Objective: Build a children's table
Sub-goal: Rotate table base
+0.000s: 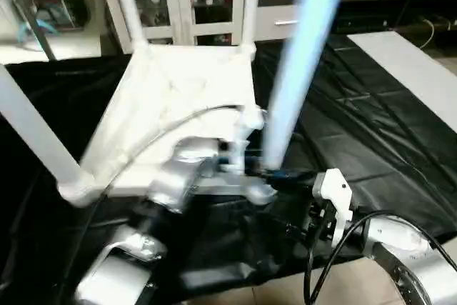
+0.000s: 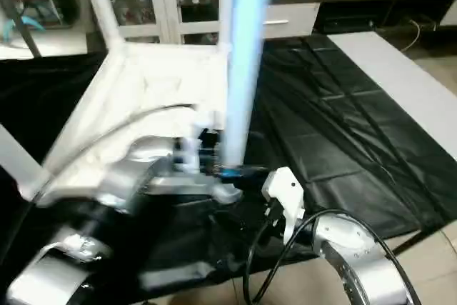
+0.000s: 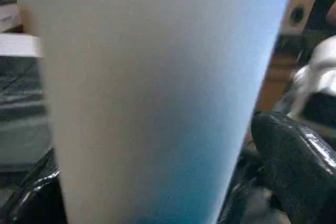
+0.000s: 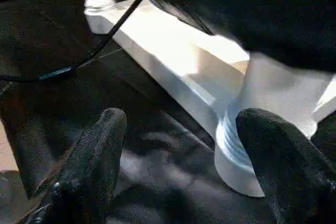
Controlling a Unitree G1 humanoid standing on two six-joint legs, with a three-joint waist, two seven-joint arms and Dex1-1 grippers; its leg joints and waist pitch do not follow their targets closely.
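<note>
**Fourth leg held upright at the near corner socket**

The tabletop (image 1: 178,98) lies upside down on a black sheet (image 1: 371,126), and it serves as the landmark here. Three legs are seen standing from its other corners: one at the near-left corner (image 1: 36,133) and two at the far corners (image 1: 128,5). The fourth leg (image 1: 300,55) stands at the tabletop's near-right corner, its long axis nearly vertical, tilted slightly away from the tabletop at the top. The left gripper (image 1: 239,158) reaches across the tabletop's near edge to this leg; its black fingers (image 3: 294,156) are spread wide around the smooth tapered tube, though contact cannot be confirmed through the blur. The right gripper (image 4: 178,161) sits low, just outside that same corner, its jaws spread apart and empty, one finger (image 4: 283,161) just beside the ridged, threaded collar (image 4: 233,150) where leg meets socket. The left arm is judged the nearer for turning the leg home. The plastic appears hard, white and glossy.
</note>
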